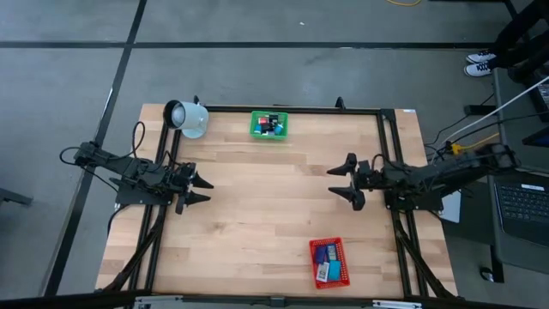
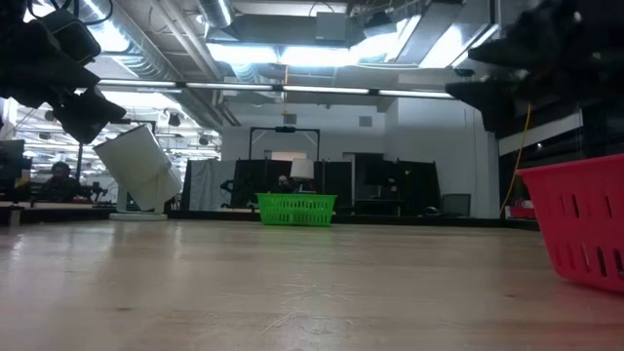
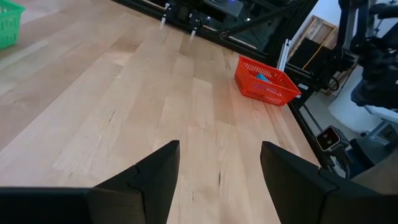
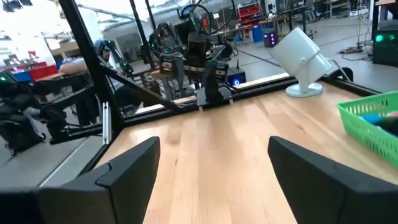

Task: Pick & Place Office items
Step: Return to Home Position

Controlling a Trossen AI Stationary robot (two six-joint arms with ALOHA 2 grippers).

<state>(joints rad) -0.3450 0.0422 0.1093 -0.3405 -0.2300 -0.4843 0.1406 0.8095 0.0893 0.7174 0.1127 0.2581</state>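
Observation:
The office items lie in two mesh trays. Small blue, black and red bits sit in the green tray [image 1: 268, 125] near the table's far edge. Blue flat rectangles and white-blue pieces sit in the red tray [image 1: 328, 262] near the near edge, also seen as the red tray [image 3: 266, 81] in the left wrist view. My left gripper [image 1: 204, 189] hovers open at the table's left side. My right gripper [image 1: 341, 183] hovers open at the right side. Both are above bare wood, far from either tray.
A white-blue mug-like object [image 1: 186, 118] stands at the far left corner, left of the green tray. Black frame rails run along the table's left, right and far edges. Open wood [image 1: 274, 197] lies between the two grippers. A laptop [image 1: 521, 202] sits off the table's right.

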